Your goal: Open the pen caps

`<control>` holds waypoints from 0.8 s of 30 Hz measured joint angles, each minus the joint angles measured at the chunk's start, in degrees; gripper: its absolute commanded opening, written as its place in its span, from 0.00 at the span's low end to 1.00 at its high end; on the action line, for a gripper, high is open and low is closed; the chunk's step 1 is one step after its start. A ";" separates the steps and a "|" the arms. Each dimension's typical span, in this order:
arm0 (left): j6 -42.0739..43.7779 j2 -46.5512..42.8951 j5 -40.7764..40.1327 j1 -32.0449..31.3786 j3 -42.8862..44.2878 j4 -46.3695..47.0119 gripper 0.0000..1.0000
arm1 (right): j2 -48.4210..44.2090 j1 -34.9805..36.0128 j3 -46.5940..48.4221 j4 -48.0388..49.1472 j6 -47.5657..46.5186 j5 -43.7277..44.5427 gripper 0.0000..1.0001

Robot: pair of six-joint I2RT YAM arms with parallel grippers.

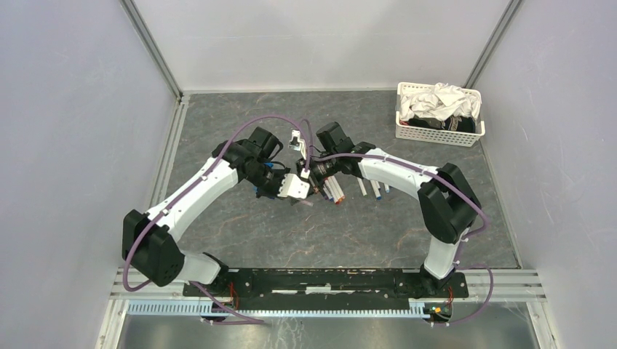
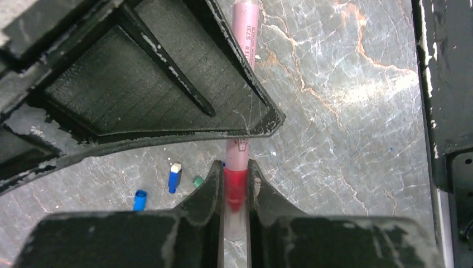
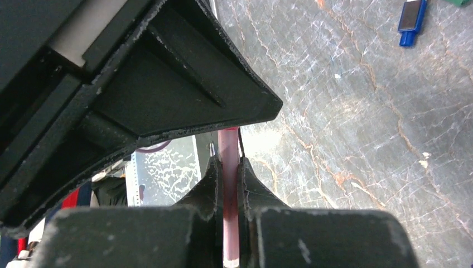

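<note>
Marbled table: pink pen pinched by right claw, its red cap by left claw.

Your dark marbled tabletop is carrying several pens, scattered loose pen caps and a white basket.

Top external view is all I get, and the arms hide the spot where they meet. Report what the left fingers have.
Observer: The left fingers pinch the red section of a pink pen.
Operator: Now the right side.
Observer: The right fingers clamp a pink barrel.
Operator: List any loose caps.
Observer: A blue cap, a second blue cap with a white end and a green cap lie on the table, apart from the pen.
</note>
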 measured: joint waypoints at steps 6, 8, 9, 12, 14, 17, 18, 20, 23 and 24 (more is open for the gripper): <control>0.79 0.26 -1.03 -0.61 -0.28 -0.76 0.02 | 0.13 0.04 0.00 -1.33 -1.70 -0.02 0.06; 0.79 0.26 -1.18 -0.63 -0.28 -0.76 0.02 | 0.17 0.07 0.04 -1.33 -1.86 0.00 0.20; 0.79 0.26 -1.20 -0.63 -0.28 -0.74 0.02 | 0.28 0.17 0.24 -1.42 -1.64 0.00 0.23; 0.76 0.26 -1.62 -0.57 -0.28 -0.79 0.02 | 1.97 0.70 2.43 -2.29 -1.25 0.26 0.25; 0.76 0.35 -2.03 -0.28 -0.26 -0.79 0.02 | 3.82 1.07 4.52 -2.36 -0.72 0.39 0.08; 0.79 0.46 -2.93 -0.09 -0.26 -1.60 0.02 | 5.03 1.53 5.55 -2.16 -0.59 -0.15 0.00; 0.79 0.46 -2.93 -0.09 -0.26 -1.81 0.02 | 5.09 1.57 5.55 -2.16 -0.63 -0.35 0.00; 0.81 0.46 -2.97 -0.09 -0.26 -1.97 0.02 | 5.07 1.66 5.40 -2.03 -0.79 -0.39 0.00; 0.92 0.85 -3.02 0.07 -0.26 -2.19 0.02 | 4.57 1.64 3.93 -0.98 -1.33 -0.11 0.00; 1.22 1.36 -2.89 0.17 -0.26 -2.23 0.02 | 3.98 1.55 3.02 -0.74 -1.70 0.07 0.00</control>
